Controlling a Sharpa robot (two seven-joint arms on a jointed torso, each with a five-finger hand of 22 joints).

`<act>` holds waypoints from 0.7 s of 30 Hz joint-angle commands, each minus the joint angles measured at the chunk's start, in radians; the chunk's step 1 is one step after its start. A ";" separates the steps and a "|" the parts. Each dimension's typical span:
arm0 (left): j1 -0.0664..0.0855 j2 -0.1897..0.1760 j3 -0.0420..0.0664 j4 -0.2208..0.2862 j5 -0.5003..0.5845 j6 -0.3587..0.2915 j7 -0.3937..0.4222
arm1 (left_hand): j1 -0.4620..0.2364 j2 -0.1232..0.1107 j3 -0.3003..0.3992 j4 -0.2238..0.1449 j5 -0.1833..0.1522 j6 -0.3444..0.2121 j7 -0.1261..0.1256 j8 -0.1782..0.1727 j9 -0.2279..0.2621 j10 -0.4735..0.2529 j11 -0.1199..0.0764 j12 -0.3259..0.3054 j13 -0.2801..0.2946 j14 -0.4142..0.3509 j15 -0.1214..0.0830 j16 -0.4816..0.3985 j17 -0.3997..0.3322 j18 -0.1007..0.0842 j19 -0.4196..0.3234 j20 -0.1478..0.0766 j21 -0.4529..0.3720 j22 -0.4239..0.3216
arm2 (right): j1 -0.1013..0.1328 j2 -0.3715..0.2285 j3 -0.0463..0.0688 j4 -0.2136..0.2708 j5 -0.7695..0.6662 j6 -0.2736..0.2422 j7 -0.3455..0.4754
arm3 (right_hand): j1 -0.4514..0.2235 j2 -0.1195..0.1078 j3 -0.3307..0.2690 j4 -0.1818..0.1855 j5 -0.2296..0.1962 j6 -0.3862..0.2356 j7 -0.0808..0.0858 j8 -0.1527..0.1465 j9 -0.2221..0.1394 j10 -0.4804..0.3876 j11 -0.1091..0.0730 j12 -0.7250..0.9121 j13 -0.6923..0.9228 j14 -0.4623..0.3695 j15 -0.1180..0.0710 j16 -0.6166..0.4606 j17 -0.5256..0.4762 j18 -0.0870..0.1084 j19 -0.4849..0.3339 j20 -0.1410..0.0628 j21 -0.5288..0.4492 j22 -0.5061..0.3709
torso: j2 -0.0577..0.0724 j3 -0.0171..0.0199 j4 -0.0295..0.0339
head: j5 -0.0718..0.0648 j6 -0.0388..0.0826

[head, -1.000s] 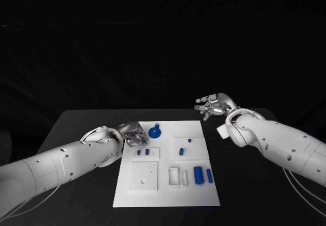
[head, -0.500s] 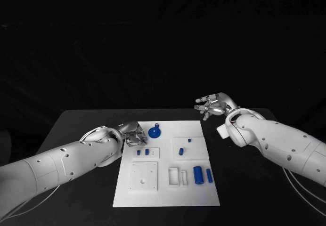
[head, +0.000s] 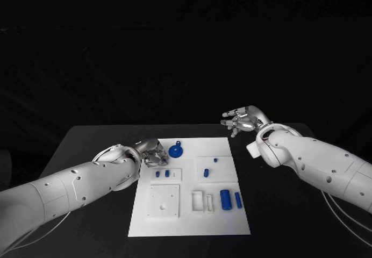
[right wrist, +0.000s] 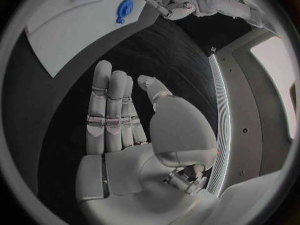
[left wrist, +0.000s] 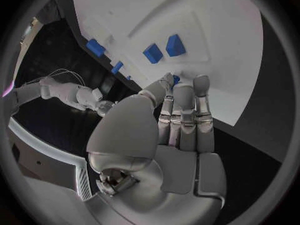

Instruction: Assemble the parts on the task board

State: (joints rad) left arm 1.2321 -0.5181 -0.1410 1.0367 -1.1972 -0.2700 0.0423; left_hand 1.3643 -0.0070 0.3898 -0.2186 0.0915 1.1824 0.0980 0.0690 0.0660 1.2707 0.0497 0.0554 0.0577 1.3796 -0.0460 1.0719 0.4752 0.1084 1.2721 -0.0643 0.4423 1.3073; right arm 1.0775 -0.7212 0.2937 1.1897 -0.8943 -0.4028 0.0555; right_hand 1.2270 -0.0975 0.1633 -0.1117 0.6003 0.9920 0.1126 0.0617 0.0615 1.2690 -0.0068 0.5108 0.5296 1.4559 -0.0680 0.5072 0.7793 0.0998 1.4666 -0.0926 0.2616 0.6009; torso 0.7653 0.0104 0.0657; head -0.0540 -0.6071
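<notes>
The white task board lies in the middle of the black table. A round blue part with a small knob sits near its far left corner, and the same round blue part appears in the right wrist view. My left hand is at the board's left edge, just beside that part. Its fingers are curled and together, with the thumb tip against them and a bit of blue showing there. Whether it is held I cannot tell. My right hand hovers beyond the board's far right corner, fingers apart and holding nothing.
Two small blue pegs stand in a narrow rectangular plate on the board. Two more blue pegs stand to their right. A thick blue cylinder and a thinner blue cylinder lie near the board's right edge, beside white slotted blocks.
</notes>
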 commanded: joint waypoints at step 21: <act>-0.013 -0.002 -0.011 0.012 -0.040 0.036 0.010 | 0.013 -0.007 -0.003 -0.018 -0.004 -0.007 0.003 -0.006 0.000 0.016 -0.002 0.004 0.002 -0.007 0.003 -0.005 0.001 0.010 -0.026 0.003 0.009 0.022 | 0.000 -0.006 0.001 0.003 -0.004 0.011 0.008 | -0.002 0.002 0.001 -0.001 0.003 -0.001 0.003 -0.001 0.000 -0.005 -0.001 0.003 -0.001 -0.003 0.000 0.003 0.001 -0.004 0.033 0.006 -0.001 0.001 | -0.001 -0.0019 0.0031 | -0.004 -0.005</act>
State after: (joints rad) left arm 1.2282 -0.5208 -0.1451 1.0444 -1.2204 -0.2670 0.0430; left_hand 1.3726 -0.0117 0.3848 -0.2325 0.0862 1.1812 0.0992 0.0690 0.0660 1.2707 0.0497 0.0536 0.0586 1.3774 -0.0437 1.0687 0.4753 0.1083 1.2521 -0.0628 0.4469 1.3080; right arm 1.0775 -0.7270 0.2937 1.1907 -0.8943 -0.4026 0.0556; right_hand 1.2270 -0.0975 0.1633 -0.1117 0.6003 0.9920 0.1125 0.0617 0.0616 1.2691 -0.0068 0.5108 0.5297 1.4559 -0.0680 0.5072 0.7793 0.0998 1.4666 -0.0926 0.2616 0.6008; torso 0.7642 0.0084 0.0685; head -0.0577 -0.6116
